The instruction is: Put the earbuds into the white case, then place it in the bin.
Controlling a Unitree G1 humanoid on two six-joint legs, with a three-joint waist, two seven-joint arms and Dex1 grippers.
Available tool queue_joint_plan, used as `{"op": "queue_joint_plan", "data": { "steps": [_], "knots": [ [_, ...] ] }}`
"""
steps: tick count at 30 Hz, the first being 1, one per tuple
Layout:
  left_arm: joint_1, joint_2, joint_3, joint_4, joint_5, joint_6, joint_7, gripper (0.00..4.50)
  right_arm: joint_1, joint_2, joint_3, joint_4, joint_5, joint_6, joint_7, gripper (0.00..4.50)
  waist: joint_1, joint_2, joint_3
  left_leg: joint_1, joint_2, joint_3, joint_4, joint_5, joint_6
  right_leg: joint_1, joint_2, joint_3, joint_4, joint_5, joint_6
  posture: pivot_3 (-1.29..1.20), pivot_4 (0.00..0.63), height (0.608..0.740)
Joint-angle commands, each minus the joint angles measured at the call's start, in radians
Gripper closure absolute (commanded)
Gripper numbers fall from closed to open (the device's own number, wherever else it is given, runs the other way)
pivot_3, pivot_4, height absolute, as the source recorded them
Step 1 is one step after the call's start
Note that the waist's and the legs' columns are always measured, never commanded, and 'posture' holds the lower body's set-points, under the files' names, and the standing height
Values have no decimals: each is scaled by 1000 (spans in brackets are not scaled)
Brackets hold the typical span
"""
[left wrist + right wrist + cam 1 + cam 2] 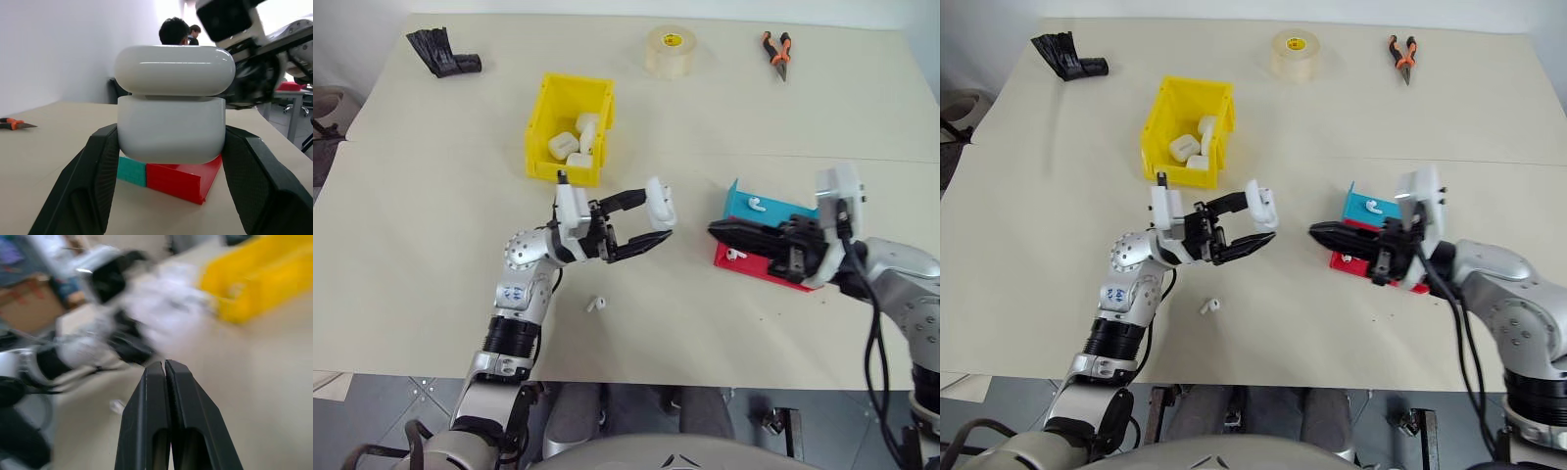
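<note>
My left gripper [649, 217] is shut on the white case [659, 203], held above the table between the bin and the trays. In the left wrist view the case [171, 127] sits between both black fingers [85, 186] with its lid on top. One earbud [596, 305] lies on the table below that gripper, another [756, 205] is in the blue tray [741, 199], and one more [734, 255] is in the red tray [759, 269]. My right gripper [714, 228] hovers over the red tray's left end, shut, with nothing visible between its fingers [154, 382]. The yellow bin [540, 113] stands behind.
Several white cases lie inside the bin. At the far edge of the table are a tape roll [670, 51], orange-handled pliers [776, 52] and a black object [442, 54]. People [176, 32] are in the background beyond the table.
</note>
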Motion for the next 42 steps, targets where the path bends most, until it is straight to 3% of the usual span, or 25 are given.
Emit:
{"op": "queue_joint_plan", "data": {
  "steps": [1, 5, 11, 12, 18, 22, 26, 31, 37, 42],
  "knots": [
    [21, 9, 11, -79, -75, 11, -56, 1750, 79, -50, -119, 50, -81, -93, 68, 3601, 2, 0, 0, 0, 0, 0, 0, 0, 0, 0, 0, 0, 0, 0, 0, 0, 150, 740],
    [46, 24, 18, -113, -112, 32, -88, 1750, 215, -117, -168, 120, -251, -250, 176, 2188, 1, 0, 0, 0, 0, 1, 0, 0, 0, 0, 0, 0, 0, 0, 0, 0, 150, 740],
    [73, 39, 17, -148, -125, 55, -99, 1750, 312, -112, -197, 264, -433, -491, 244, 142, -1, 0, 0, 2, 0, 2, -1, 0, 0, 1, 0, 1, 0, 0, 0, 0, 150, 740],
    [75, 39, 16, -152, -125, 57, -99, 1750, 310, -103, -197, 283, -452, -523, 238, 26, -1, 0, 0, 2, 0, 3, -1, 0, 0, 1, 0, 2, 0, 0, 0, 0, 150, 740],
    [82, 34, 12, -162, -121, 56, -92, 1750, 234, -65, -158, 309, -459, -540, 222, 26, -2, 0, 0, 2, 0, 3, -1, 0, 0, 1, 0, 2, 0, 0, 0, 0, 150, 740],
    [87, 30, 14, -170, -120, 54, -83, 1750, 146, -98, -89, 333, -484, -491, 230, 26, -2, 0, 0, 2, 1, 3, -1, 0, 0, 1, 0, 2, 0, 0, 0, 0, 150, 740],
    [92, 27, 11, -180, -120, 55, -80, 1750, -41, -157, 26, 366, -506, -377, 247, 26, -3, 0, 0, 2, 0, 3, 0, 0, 0, 1, 0, 2, 0, 0, 0, 0, 150, 740],
    [94, 17, 5, -186, -122, 53, -78, 1750, -381, -203, 256, 489, -622, -205, 294, 26, -6, 0, 0, 1, 1, 2, 0, 0, 0, 0, 0, 2, 0, 0, 0, 0, 150, 740],
    [95, -1, -13, -189, -116, 46, -79, 1750, -747, -97, 523, 812, -850, -188, 333, 26, -5, 0, 0, 0, 0, 2, 0, 0, 0, 0, 0, 1, -1, 0, 0, 0, 150, 740],
    [98, -18, -26, -201, -109, 40, -66, 1750, -876, -13, 631, 1048, -993, -307, 357, 26, -7, 0, 0, 0, 0, 1, -1, 0, 0, -1, 0, 0, -1, 0, 0, 0, 150, 740]
  ]
}}
